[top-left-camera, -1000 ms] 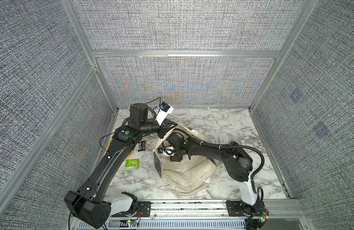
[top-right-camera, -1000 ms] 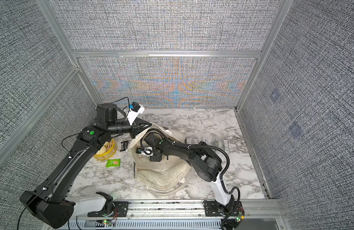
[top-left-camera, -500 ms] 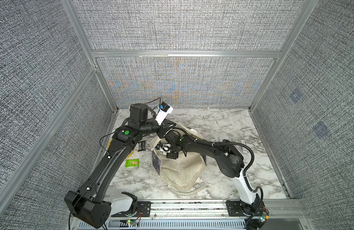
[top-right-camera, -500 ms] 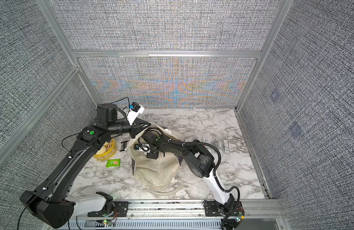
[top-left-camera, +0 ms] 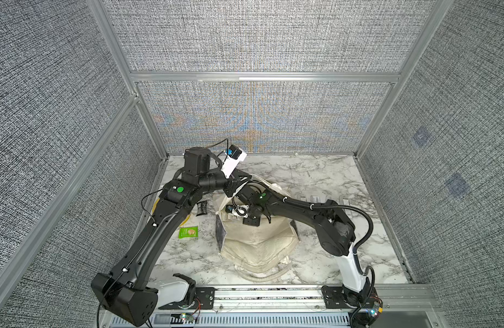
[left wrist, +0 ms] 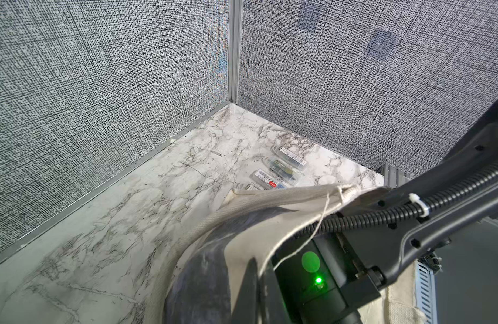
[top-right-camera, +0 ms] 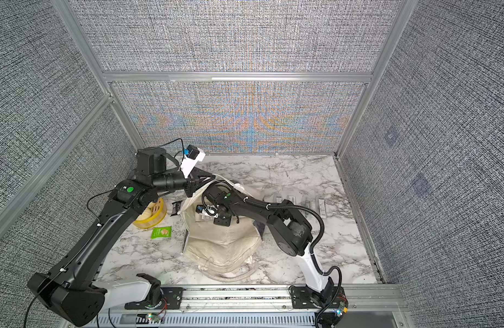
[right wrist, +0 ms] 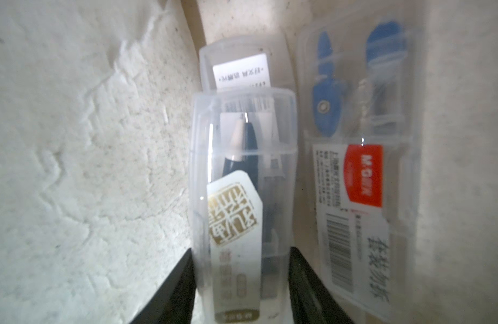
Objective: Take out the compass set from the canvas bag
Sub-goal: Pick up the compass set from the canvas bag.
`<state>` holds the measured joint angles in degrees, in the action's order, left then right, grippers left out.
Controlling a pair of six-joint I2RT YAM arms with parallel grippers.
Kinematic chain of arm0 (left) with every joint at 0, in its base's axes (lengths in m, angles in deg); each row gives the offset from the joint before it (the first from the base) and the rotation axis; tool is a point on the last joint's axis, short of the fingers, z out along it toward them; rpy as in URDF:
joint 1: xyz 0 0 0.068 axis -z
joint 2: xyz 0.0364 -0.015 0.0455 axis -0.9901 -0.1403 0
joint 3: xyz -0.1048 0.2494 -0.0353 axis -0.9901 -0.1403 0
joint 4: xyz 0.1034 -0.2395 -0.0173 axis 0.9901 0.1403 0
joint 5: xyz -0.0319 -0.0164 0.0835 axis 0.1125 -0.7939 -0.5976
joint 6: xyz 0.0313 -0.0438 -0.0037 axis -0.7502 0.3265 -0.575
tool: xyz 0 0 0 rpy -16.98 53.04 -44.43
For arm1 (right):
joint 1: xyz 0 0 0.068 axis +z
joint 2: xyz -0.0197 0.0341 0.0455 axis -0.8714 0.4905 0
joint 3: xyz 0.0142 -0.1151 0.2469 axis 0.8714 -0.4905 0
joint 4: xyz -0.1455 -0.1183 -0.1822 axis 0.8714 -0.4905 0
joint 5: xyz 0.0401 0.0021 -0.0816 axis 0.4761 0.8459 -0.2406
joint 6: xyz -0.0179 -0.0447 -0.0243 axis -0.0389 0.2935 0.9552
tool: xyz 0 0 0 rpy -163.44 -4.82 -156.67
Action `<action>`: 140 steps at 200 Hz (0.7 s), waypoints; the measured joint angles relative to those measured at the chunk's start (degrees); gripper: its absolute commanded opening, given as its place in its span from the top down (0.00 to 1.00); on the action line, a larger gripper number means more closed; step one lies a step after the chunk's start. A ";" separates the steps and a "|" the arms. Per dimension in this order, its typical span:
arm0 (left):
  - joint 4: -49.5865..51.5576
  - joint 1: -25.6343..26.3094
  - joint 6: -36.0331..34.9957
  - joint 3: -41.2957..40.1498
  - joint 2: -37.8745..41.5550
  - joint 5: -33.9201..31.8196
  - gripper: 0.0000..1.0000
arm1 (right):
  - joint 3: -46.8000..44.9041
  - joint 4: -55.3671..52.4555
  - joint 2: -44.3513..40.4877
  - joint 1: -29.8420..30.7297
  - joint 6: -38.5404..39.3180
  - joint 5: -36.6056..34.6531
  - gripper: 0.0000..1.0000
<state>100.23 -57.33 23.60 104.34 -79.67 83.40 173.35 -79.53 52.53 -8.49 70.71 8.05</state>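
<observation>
Inside the canvas bag [top-left-camera: 259,241] the gold-label case [right wrist: 242,179] lay with its long axis running straight away from the right fingers [right wrist: 180,283], which appeared to pinch its near end; the left fingers [top-left-camera: 245,179] clamped the bag's rim.

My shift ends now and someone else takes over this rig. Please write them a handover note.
Left gripper: shut on the bag rim, holding the mouth open.
Right gripper: inside the bag, fingers on either side of the gold-label case; a firm grip is not confirmed.
Also in the bag: a blue-compass case and a third case.
Several cases lie on the table beyond the bag.
Done: bag opened, case reached.
Left: clamp the case, lift it out, set it down.
</observation>
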 measured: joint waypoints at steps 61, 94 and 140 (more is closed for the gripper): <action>0.09 -0.04 0.00 0.00 -0.15 -0.85 1.00 | 6.56 -1.40 5.86 -0.02 -4.68 2.60 0.41; 0.09 -0.04 -0.02 0.00 -0.15 -1.64 1.00 | 8.04 -1.55 7.02 -0.13 -7.61 3.87 0.38; 0.04 -0.04 -0.02 0.00 -0.15 -1.62 1.00 | 8.57 -2.29 7.06 -0.13 -9.33 3.63 0.48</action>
<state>100.28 -57.38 23.57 104.34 -79.83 81.78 181.92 -81.83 59.59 -8.62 61.37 11.68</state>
